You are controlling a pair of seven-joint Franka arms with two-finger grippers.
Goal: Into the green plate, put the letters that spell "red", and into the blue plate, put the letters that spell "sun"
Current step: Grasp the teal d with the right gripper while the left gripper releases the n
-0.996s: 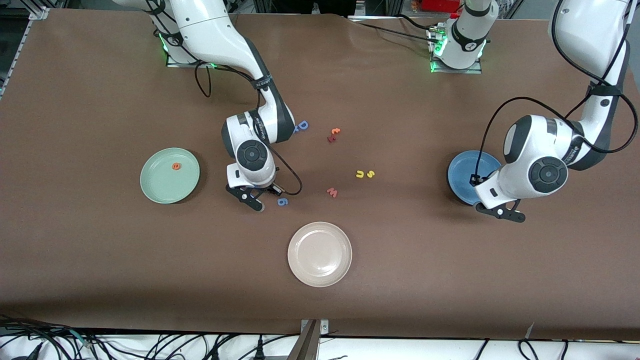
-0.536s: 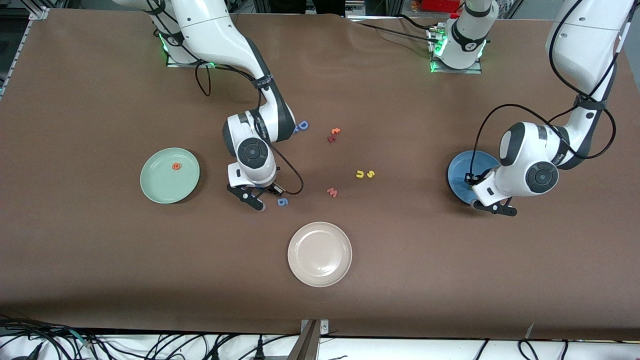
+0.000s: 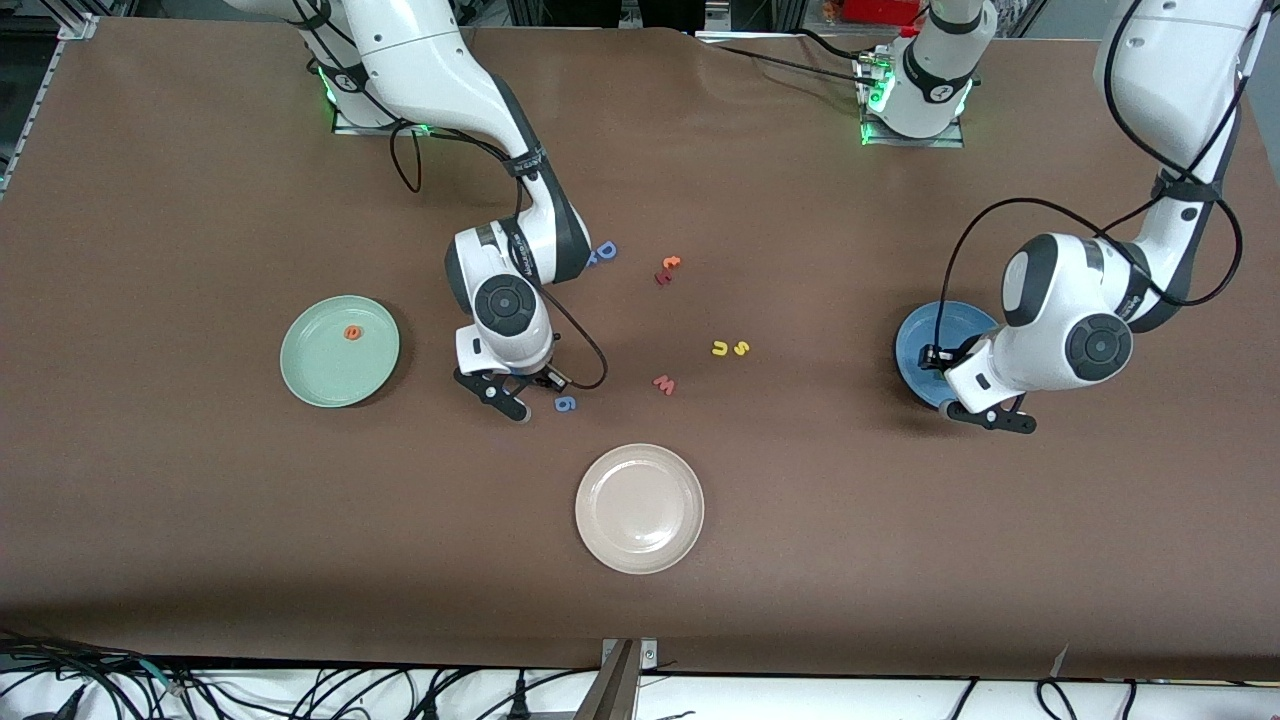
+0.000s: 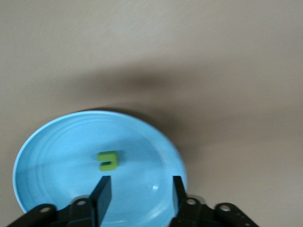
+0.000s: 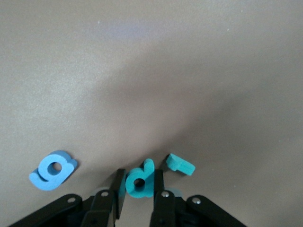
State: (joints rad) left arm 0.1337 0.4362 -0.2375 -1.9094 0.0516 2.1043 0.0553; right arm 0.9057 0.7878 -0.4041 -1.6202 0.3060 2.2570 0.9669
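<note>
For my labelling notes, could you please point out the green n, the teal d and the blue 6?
green n (image 4: 108,160), left wrist view, its middle.
teal d (image 5: 138,182), right wrist view, its round bowl.
blue 6 (image 3: 565,403), front view, its middle.

Your right claw (image 5: 138,188) is low at the table, fingers (image 5: 119,187) closed against both sides of the teal d (image 5: 140,181). Your left claw (image 4: 140,191) hangs above the blue plate (image 4: 42,156), fingers parted and holding nothing. Both wrists point downward.
</note>
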